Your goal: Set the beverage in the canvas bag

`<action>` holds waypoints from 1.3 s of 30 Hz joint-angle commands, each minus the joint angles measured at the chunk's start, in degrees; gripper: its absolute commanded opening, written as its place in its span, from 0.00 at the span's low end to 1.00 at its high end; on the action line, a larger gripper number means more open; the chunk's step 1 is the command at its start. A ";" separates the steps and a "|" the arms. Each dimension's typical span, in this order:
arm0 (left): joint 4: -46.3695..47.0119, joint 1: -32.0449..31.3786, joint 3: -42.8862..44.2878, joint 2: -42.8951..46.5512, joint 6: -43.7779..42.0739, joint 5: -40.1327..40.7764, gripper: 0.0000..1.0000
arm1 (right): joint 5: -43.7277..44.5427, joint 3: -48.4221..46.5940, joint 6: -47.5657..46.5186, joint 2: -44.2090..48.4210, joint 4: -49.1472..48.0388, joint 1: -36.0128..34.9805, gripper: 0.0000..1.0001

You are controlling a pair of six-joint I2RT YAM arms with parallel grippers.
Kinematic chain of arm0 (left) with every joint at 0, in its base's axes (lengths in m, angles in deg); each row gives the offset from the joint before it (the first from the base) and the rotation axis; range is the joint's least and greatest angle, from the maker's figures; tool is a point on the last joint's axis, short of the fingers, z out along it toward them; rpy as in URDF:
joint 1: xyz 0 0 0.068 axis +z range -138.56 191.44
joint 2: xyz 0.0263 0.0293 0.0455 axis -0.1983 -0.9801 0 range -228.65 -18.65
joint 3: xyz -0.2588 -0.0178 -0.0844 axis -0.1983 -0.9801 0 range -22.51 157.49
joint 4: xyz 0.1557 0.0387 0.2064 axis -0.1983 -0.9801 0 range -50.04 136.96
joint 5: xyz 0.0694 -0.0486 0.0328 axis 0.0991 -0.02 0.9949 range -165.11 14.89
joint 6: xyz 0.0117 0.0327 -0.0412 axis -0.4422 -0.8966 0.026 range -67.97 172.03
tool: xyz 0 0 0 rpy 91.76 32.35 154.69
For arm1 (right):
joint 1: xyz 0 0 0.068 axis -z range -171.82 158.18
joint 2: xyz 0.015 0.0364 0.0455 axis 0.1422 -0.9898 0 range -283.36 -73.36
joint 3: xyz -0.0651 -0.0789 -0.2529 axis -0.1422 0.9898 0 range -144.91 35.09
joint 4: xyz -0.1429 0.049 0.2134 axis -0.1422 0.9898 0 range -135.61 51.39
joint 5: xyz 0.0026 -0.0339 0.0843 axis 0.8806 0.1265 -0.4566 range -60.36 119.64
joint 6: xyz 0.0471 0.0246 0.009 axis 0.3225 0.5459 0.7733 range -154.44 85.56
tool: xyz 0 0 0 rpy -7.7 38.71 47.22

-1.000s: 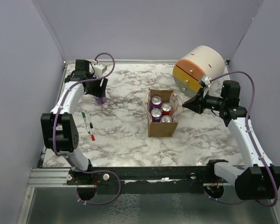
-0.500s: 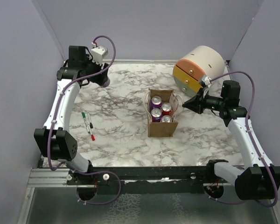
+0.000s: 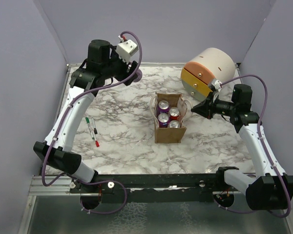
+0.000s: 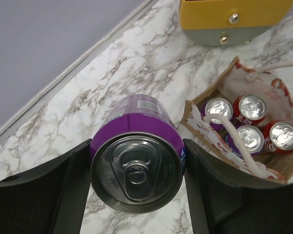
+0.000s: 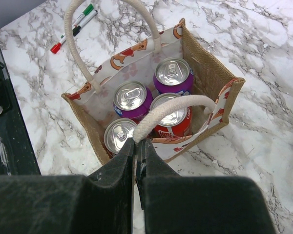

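Observation:
A purple beverage can (image 4: 136,146) is held in the air, top end toward the left wrist camera, with my left gripper (image 4: 136,171) shut on its sides. From above, that gripper (image 3: 135,75) hangs high over the back of the table, left of the canvas bag (image 3: 169,132). The bag stands upright at mid-table with several purple and red cans inside (image 5: 172,73). My right gripper (image 5: 136,143) is shut on the bag's near pale rope handle (image 5: 171,109), at the bag's right side (image 3: 194,109). The other handle (image 5: 75,44) arches free.
A large cream-and-orange cylinder (image 3: 207,70) lies at the back right, close behind the right gripper. Three markers (image 3: 92,130) lie on the marble table (image 3: 127,146) at the left. Purple walls close in the back and both sides.
My left arm lifted the purple can off the table at the back left and swung it up and to the right, toward the bag. The right arm and bag have not moved.

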 commanded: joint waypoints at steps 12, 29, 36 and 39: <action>10.85 -10.60 8.56 -5.42 5.17 -16.04 0.00 | 0.40 1.42 0.61 2.22 -1.45 -0.15 0.01; 12.13 -17.23 4.12 -14.52 2.41 -14.21 0.00 | 4.27 2.67 2.13 3.88 -3.38 -0.15 0.01; 12.70 -17.91 4.17 -18.97 2.04 -14.13 0.00 | 5.49 2.52 2.31 3.62 -3.45 -0.15 0.01; 13.49 -18.00 4.14 -20.42 2.43 -13.45 0.00 | 6.10 2.50 2.23 3.54 -3.31 -0.16 0.01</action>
